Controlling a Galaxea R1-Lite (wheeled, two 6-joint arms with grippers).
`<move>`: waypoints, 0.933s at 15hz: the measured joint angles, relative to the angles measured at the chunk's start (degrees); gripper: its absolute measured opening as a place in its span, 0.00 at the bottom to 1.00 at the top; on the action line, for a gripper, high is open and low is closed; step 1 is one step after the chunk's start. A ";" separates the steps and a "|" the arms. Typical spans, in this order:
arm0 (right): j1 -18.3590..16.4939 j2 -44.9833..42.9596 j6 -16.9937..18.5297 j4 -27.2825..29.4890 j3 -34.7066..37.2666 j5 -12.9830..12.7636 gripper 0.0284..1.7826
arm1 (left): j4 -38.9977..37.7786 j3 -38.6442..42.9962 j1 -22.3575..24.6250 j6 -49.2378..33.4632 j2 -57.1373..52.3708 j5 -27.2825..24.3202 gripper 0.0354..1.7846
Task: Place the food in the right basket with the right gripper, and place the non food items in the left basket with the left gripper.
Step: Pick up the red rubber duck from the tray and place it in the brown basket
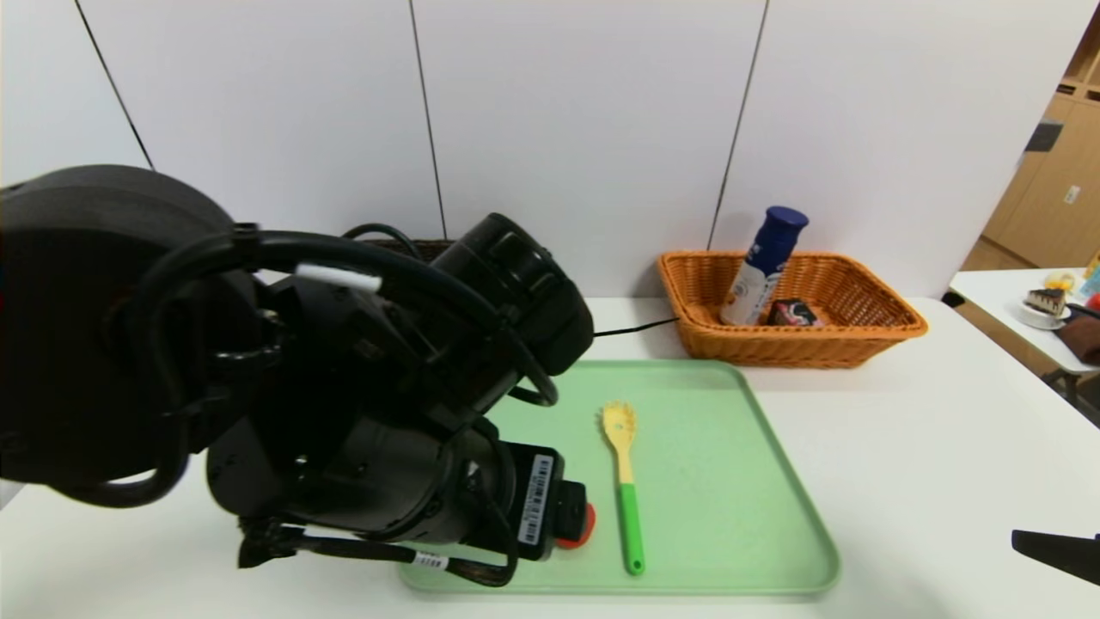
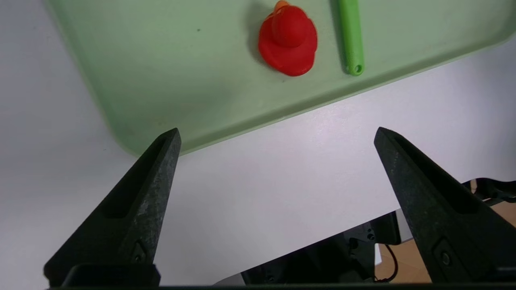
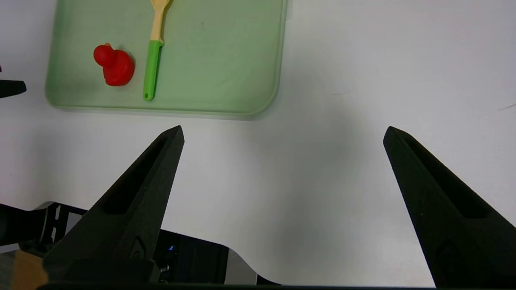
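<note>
The white bottle with the blue cap leans in the orange basket, with the black carton beside it. The yellow pasta fork with the green handle and the red rubber duck lie on the green tray. My left gripper is open and empty above the white table just off the tray's front left corner, near the duck. My right gripper is open and empty over bare table, right of the tray. The yellow duck toy and the grey case are out of view.
My left arm blocks the left of the head view; only a sliver of the dark brown basket's rim shows behind it. A black cable lies by the orange basket. A side table with dishes stands far right.
</note>
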 joint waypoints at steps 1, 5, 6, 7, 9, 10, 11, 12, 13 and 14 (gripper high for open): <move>-0.06 -0.39 0.00 -0.09 0.35 -0.04 0.96 | 0.78 -2.29 -0.04 -0.56 1.95 -0.44 0.94; -0.15 -1.07 0.00 -0.28 0.96 0.10 0.96 | 6.45 -11.06 -0.04 -3.06 9.53 -0.61 0.94; -0.15 -1.16 0.00 -0.28 1.07 0.11 0.96 | 7.03 -12.32 -0.06 -3.82 11.33 -0.52 0.94; -0.15 -1.19 0.07 -0.38 1.18 0.13 0.96 | 7.28 -13.12 -0.01 -4.08 12.98 -0.39 0.94; -0.15 -1.22 0.88 -0.38 1.24 0.18 0.96 | 7.31 -13.67 0.00 -4.17 15.30 -0.30 0.94; -0.15 -1.24 1.16 -0.39 1.32 0.16 0.96 | 7.31 -13.75 0.05 -4.17 16.26 -0.27 0.94; -0.15 -1.29 1.21 -0.39 1.46 0.22 0.96 | 7.29 -13.84 0.11 -4.19 17.05 -0.24 0.94; -0.15 -1.33 1.21 -0.39 1.74 0.24 0.96 | 7.31 -14.01 0.16 -4.17 17.82 -0.02 0.94; -0.15 -1.40 1.18 -0.44 2.10 0.27 0.96 | 7.31 -14.36 0.13 -4.25 18.60 0.80 0.94; -0.15 -1.51 1.16 -0.41 2.56 0.22 0.96 | 7.31 -14.64 0.13 -4.33 19.21 2.04 0.94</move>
